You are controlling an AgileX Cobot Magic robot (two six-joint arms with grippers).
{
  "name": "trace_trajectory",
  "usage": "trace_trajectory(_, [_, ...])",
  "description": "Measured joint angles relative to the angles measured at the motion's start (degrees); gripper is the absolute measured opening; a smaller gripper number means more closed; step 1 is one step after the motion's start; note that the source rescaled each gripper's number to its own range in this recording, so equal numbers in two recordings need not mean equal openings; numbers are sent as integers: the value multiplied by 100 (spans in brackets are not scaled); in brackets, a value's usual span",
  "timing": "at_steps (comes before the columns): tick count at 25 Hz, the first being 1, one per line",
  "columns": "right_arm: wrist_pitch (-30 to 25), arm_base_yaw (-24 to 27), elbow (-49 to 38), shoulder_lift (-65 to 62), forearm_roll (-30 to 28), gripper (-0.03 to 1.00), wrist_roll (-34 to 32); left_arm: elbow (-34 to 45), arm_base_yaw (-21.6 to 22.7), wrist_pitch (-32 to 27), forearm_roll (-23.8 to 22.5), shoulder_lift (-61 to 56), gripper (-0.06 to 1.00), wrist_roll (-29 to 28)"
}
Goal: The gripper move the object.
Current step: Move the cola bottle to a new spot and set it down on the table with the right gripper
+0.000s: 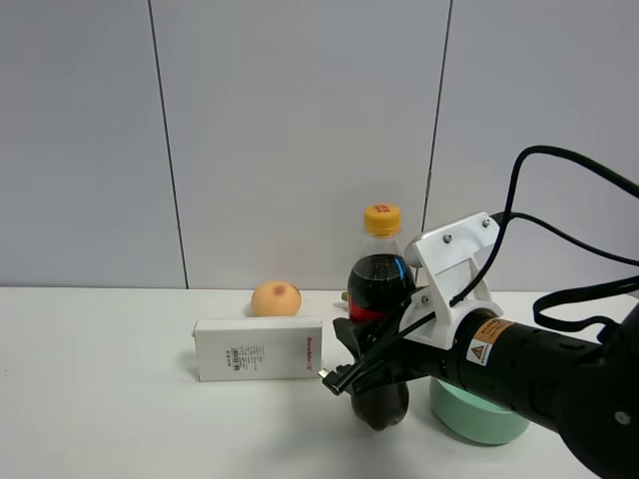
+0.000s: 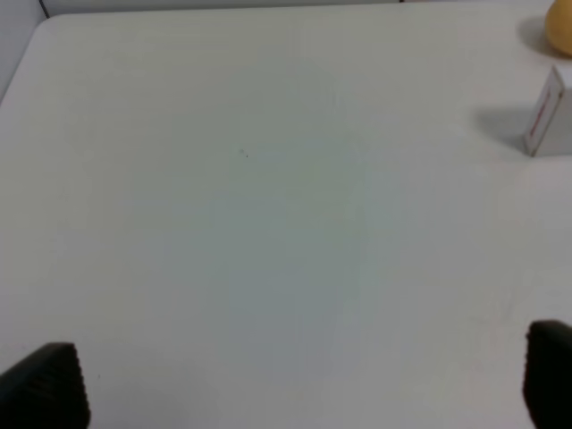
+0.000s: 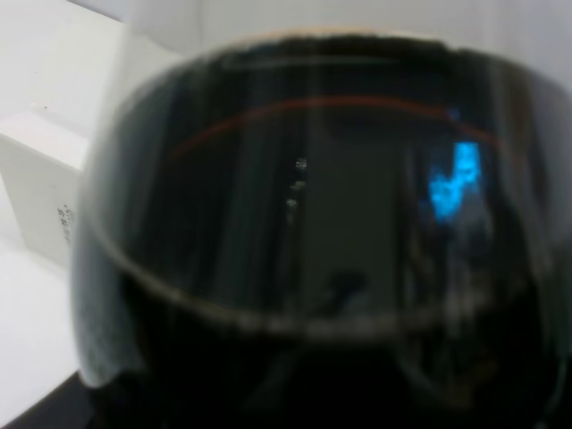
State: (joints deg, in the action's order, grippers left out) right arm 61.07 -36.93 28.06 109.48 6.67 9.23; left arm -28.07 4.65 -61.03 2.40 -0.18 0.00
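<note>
Your tall clear plastic bottle of dark cola (image 1: 380, 279) stands upright, long axis vertical and yellow cap up, between the white rectangular box (image 1: 259, 350) and the pale green bowl (image 1: 477, 414), with the black right gripper (image 1: 371, 367) clamped around its waist and the left gripper (image 2: 295, 382) spread wide.

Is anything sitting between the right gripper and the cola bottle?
Nothing visible. The right gripper is at the cola bottle, whose dark body fills the right wrist view. The white box lies to the bottle's left in the high view and the green bowl to its right, neither between them.
</note>
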Motion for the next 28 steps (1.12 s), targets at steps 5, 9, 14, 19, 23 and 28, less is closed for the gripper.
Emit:
trace_trajectory(5, [-51, 0, 0, -45, -17, 60, 4, 0, 0, 0, 0, 0, 100, 0])
trace_trajectory(9, [-322, 0, -22, -226, -73, 60, -74, 0, 0, 0, 0, 0, 100, 0])
trace_trajectory(14, [-418, 0, -28, -590, -134, 60, -171, 0, 0, 0, 0, 0, 100, 0])
trace_trajectory(19, [-403, 0, -33, -901, -139, 60, -248, 0, 0, 0, 0, 0, 100, 0])
trace_trajectory(23, [-528, 0, -39, -1223, -145, 60, -353, 0, 0, 0, 0, 0, 100, 0])
trace_trajectory(28, [-1182, 0, -46, -1943, -122, 60, -360, 0, 0, 0, 0, 0, 100, 0])
